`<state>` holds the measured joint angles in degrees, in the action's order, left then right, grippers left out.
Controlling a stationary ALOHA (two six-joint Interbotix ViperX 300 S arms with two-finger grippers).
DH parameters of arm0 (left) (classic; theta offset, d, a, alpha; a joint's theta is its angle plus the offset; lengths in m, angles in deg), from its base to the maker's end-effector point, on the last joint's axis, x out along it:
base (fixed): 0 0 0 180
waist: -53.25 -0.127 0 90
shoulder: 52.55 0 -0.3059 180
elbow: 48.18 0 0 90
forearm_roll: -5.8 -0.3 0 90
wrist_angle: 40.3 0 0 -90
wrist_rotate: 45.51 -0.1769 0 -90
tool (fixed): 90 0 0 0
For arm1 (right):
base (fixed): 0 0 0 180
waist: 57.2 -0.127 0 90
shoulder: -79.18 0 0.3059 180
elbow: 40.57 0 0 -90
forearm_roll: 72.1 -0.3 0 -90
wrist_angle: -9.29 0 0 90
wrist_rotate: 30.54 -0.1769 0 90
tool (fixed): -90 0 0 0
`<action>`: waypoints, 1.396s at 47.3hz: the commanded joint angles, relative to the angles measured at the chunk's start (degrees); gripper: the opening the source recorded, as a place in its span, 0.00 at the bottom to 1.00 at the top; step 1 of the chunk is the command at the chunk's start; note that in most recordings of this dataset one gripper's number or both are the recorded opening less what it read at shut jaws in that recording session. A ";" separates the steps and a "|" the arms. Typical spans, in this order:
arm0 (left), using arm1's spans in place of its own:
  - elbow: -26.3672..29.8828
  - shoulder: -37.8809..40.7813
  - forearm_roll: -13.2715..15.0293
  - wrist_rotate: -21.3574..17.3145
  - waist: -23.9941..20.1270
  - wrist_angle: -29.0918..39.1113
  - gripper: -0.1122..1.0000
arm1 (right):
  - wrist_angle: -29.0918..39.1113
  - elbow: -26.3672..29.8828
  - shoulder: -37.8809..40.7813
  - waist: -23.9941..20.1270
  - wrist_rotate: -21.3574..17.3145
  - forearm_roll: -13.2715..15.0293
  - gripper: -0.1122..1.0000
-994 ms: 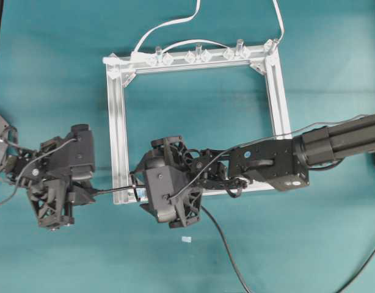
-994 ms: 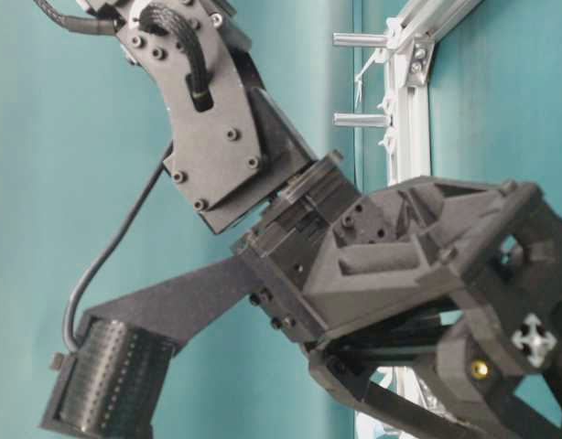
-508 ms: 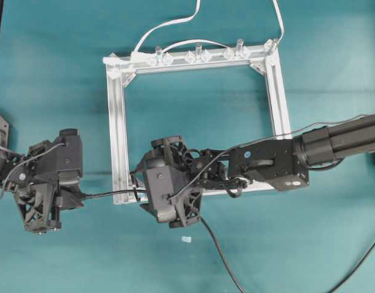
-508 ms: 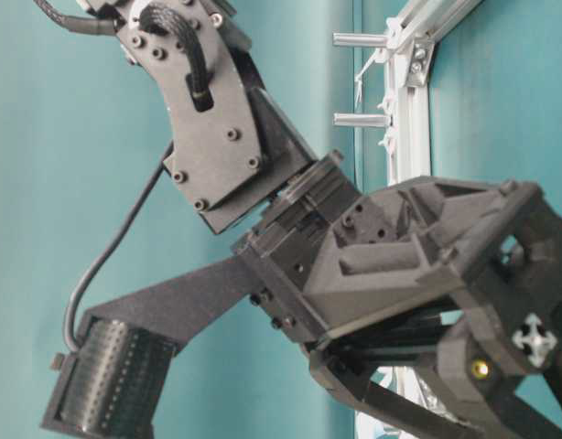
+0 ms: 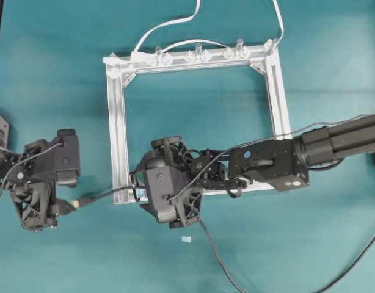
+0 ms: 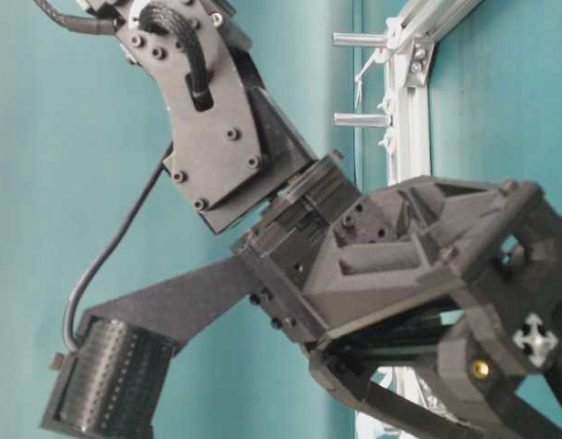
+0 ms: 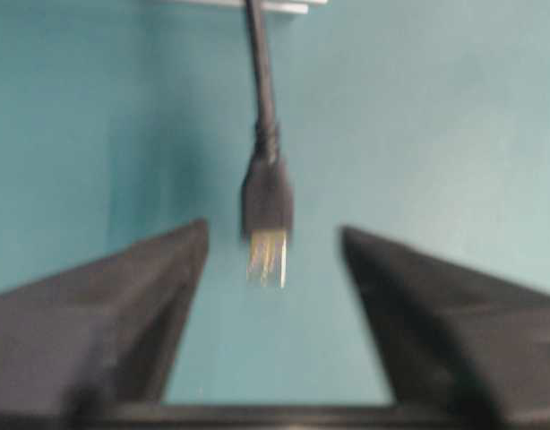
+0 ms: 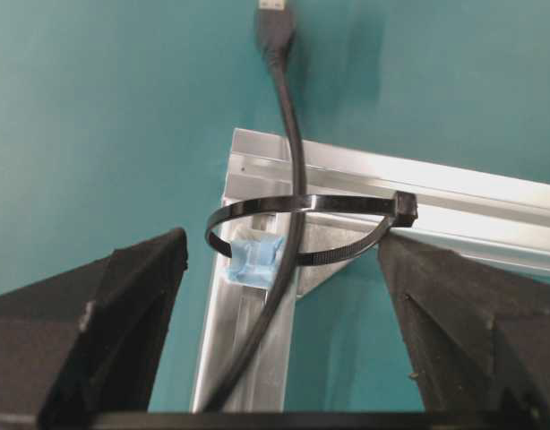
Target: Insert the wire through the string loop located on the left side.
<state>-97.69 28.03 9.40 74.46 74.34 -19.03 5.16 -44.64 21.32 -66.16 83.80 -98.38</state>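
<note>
the wire (image 8: 288,170) runs through the string loop (image 8: 302,219) at the frame (image 5: 118,122) corner, its plug (image 7: 265,202) lying free on the bench (image 5: 53,61). the left tool (image 7: 270,269) stands released around the plug, apparently letting go once threaded; the right tool (image 8: 279,296), also spread, flanks the loop.

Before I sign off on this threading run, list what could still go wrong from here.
1. The left gripper stands open and the plug lies free between its fingers, so the wire could slide back out of the loop.
2. The right gripper straddles the loop and the frame corner; lifting away carelessly might snag them.
3. The wire trails under the right arm, which may drag it when it moves.
</note>
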 commanded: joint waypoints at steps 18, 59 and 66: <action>-0.44 -2.37 -0.88 -0.88 0.26 -0.18 0.92 | -0.26 0.35 -1.58 -0.26 0.09 0.18 0.87; -2.81 -21.62 -1.05 -15.03 -6.15 -0.18 0.91 | -9.58 -7.73 -13.71 1.93 -0.35 2.02 0.87; -3.25 -23.91 -1.05 -16.79 -6.68 -0.18 0.91 | -15.91 -11.07 -15.56 1.93 -0.44 1.85 0.87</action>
<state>-101.47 5.00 8.52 58.81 68.19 -19.03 -7.50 -55.01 8.67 -64.23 83.36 -96.45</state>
